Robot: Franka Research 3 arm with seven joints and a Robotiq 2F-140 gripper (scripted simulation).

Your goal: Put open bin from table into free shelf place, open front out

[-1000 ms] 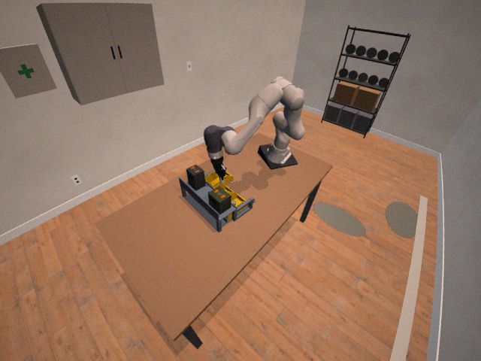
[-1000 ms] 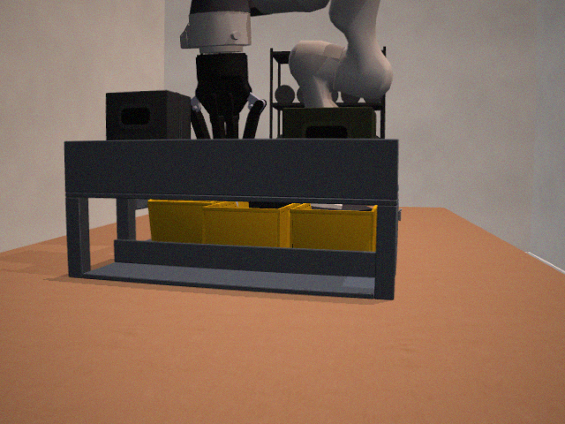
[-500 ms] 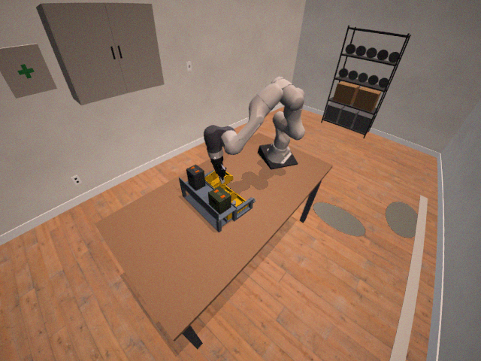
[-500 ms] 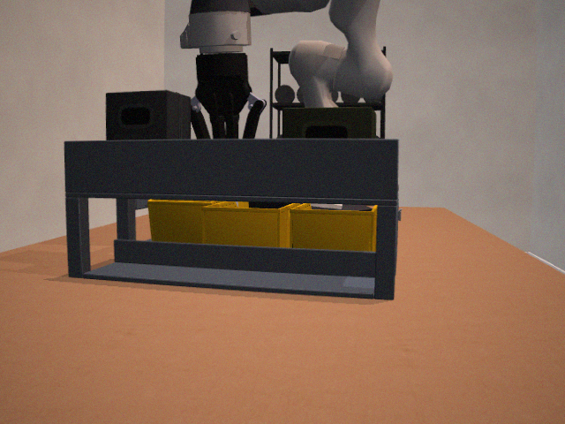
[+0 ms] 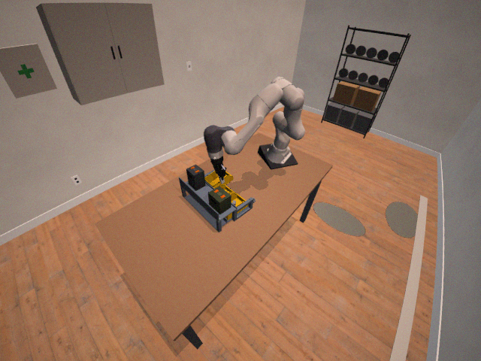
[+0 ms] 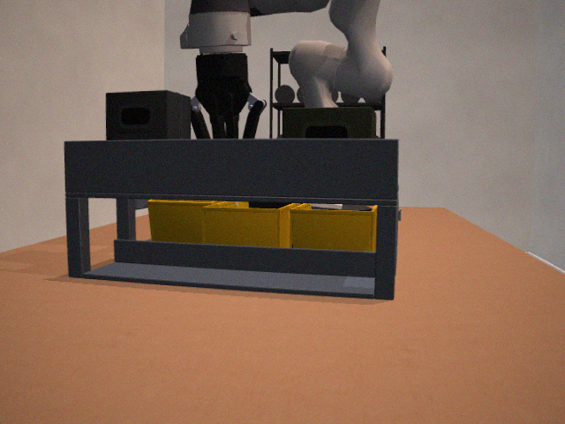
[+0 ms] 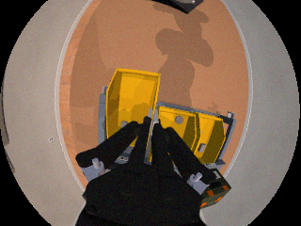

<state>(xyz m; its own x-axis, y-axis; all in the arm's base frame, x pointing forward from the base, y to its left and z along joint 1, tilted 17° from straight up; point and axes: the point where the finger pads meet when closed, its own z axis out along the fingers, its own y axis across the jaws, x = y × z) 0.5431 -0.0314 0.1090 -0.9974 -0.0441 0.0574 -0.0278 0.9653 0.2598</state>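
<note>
The tool (image 5: pixel 222 180) (image 6: pixel 226 127) (image 7: pixel 151 114) looks closed, pinching the side of the yellow bin (image 5: pixel 213 179) (image 6: pixel 176 221) (image 7: pixel 134 89), which pokes out at the row's end; pushing it in crooked could bump the middle bin (image 6: pixel 241 227) (image 7: pixel 171 123) or catch the shelf (image 5: pixel 200 201) (image 6: pixel 228 169), tipping parts out.

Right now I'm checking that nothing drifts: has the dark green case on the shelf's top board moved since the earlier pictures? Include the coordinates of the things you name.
No: the dark green case (image 5: pixel 219 199) (image 6: pixel 329 122) sits at the same spot along the grey shelf's top board (image 6: pixel 230 169).
</note>
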